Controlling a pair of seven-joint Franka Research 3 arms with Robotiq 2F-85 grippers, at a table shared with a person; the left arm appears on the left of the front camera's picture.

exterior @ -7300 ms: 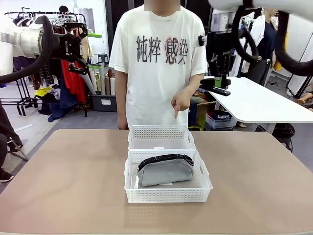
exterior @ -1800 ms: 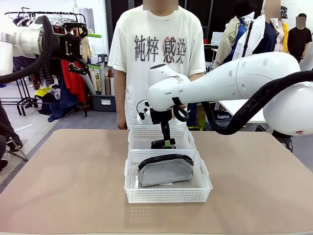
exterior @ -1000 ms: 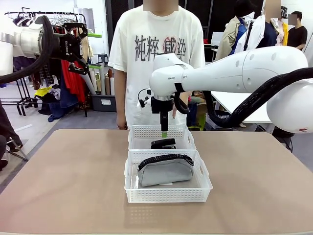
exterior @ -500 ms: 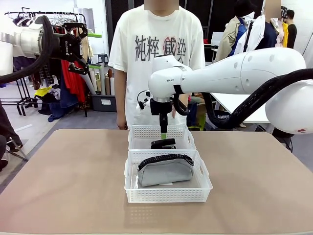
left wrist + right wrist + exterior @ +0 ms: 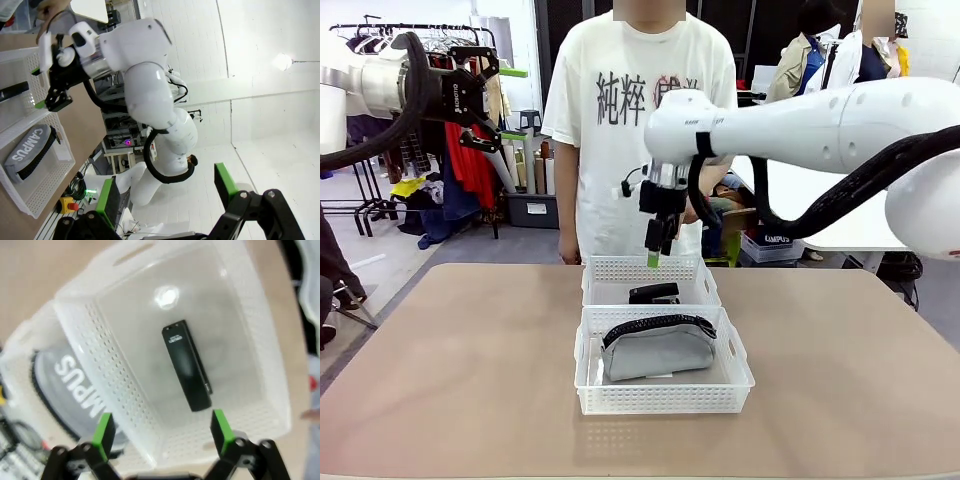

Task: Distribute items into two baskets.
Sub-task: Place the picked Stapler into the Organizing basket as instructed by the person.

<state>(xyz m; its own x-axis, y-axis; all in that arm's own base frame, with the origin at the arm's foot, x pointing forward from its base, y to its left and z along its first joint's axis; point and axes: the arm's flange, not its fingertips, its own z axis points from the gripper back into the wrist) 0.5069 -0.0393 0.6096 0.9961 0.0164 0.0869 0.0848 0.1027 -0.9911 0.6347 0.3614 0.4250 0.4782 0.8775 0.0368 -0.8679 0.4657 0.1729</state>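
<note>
Black stapler (image 5: 654, 293); grey pouch (image 5: 658, 349), black zipper; white lattice baskets (image 5: 665, 397).

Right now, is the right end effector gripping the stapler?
No, the stapler lies on the smaller basket's floor, and the open right end effector is above it.

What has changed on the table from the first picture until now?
The stapler now lies in the small basket, let go there by the right pincer, which has since risen, open. The person's hand is now partly hidden by the right arm. The pouch, the large basket and the left pincer stayed.
</note>
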